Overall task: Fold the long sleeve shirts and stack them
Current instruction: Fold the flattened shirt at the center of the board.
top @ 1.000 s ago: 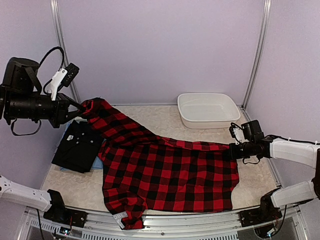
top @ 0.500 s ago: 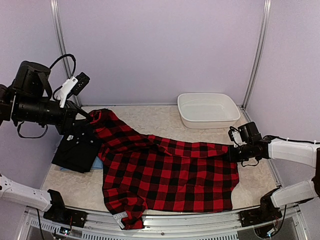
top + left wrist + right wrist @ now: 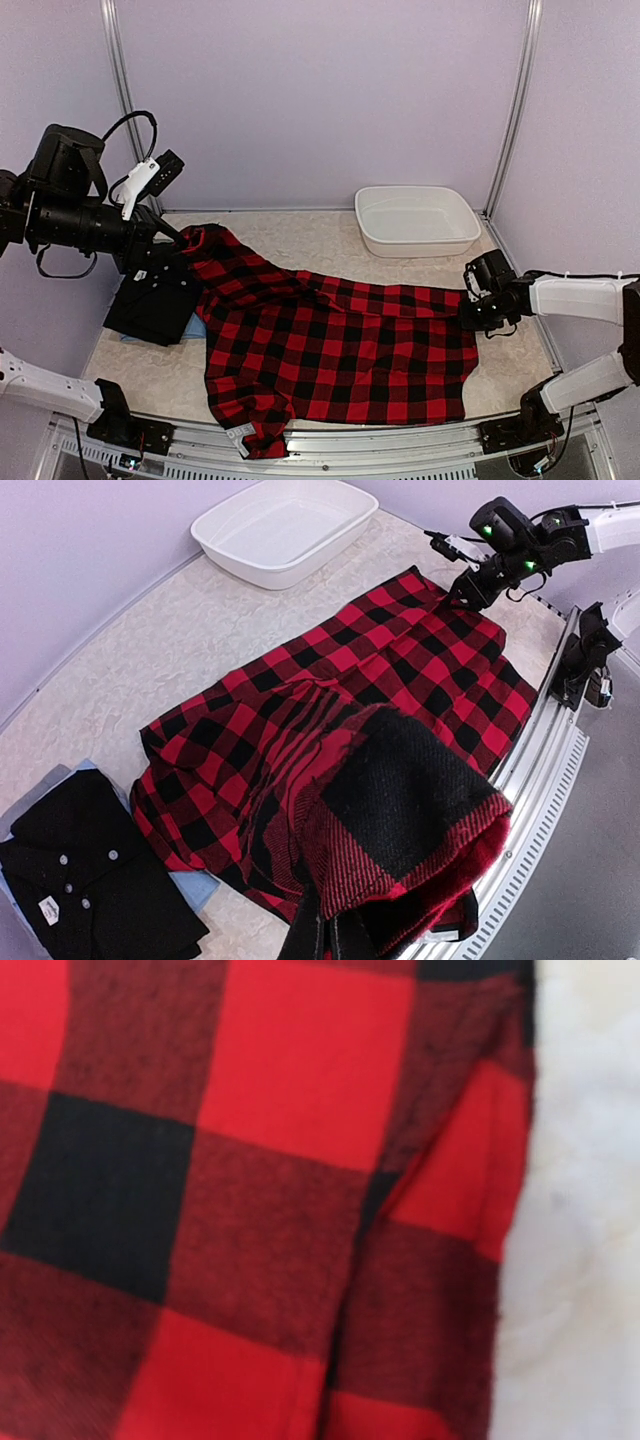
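Observation:
The red-and-black checked flannel shirt [image 3: 340,345] lies spread over the table's middle, its lower left part hanging over the front edge. My left gripper [image 3: 172,238] is shut on its far left corner and holds it well above the table; in the left wrist view the cloth [image 3: 420,800] drapes over the fingers and hides them. My right gripper [image 3: 470,310] sits low at the shirt's upper right corner, letting go of it; the right wrist view shows only checked cloth [image 3: 260,1210]. A folded black buttoned shirt [image 3: 155,295] lies at the left on a light blue one [image 3: 195,326].
A white oval plastic basin [image 3: 415,220] stands at the back right. Purple walls with metal posts close in the table. A metal rail [image 3: 400,440] runs along the front edge, with both arm bases on it.
My left gripper has come down and to the right with the shirt corner, slackening the raised edge. My right gripper has sunk slightly toward the table, still at the right corner.

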`<state>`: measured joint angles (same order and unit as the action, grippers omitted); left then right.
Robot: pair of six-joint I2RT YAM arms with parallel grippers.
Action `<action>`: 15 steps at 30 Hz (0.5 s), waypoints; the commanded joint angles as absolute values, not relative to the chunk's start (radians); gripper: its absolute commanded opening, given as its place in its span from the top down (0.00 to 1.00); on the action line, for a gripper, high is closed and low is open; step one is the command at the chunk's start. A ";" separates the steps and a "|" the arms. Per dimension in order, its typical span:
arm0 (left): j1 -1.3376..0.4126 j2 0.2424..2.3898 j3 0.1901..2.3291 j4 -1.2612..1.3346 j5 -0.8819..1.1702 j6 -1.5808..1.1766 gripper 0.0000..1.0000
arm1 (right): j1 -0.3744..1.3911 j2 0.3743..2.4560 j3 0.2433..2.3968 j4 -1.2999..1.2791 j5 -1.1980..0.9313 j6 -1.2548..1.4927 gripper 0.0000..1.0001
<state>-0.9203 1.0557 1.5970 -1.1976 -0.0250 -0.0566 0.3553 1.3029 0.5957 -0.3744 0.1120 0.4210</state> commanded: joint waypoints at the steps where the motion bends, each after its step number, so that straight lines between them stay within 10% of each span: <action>1: -0.925 1.054 1.589 -1.167 0.006 -0.036 1.00 | 0.365 1.255 0.620 -0.405 0.195 0.454 0.61; 15: -0.934 1.064 1.564 -1.162 0.080 -0.017 1.00 | 0.364 1.121 0.616 -0.423 0.246 0.474 0.59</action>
